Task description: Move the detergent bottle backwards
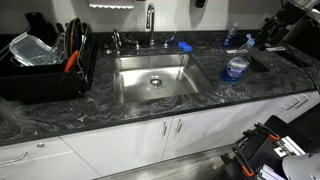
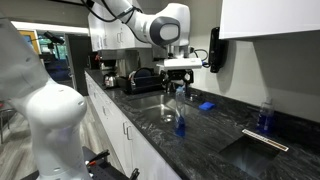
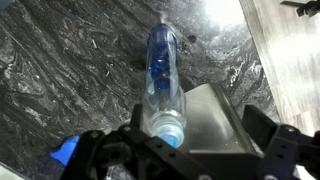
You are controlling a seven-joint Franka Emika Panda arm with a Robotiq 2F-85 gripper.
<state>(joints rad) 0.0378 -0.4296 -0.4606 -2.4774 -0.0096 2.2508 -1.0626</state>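
Exterior views share the sinks (image 1: pixel 152 80); wrist looks straight down.

There are two bottles: the detergent bottle (image 1: pixel 235 68) and another bluish bottle (image 1: pixel 232 42). There are two sinks (image 1: pixel 135 75), one faucet (image 1: pixel 150 20), one dish rack (image 1: pixel 50 82) and one small blue thing (image 1: pixel 185 46). There is one robot arm (image 2: pixel 150 25) with one gripper (image 2: pixel 179 80).
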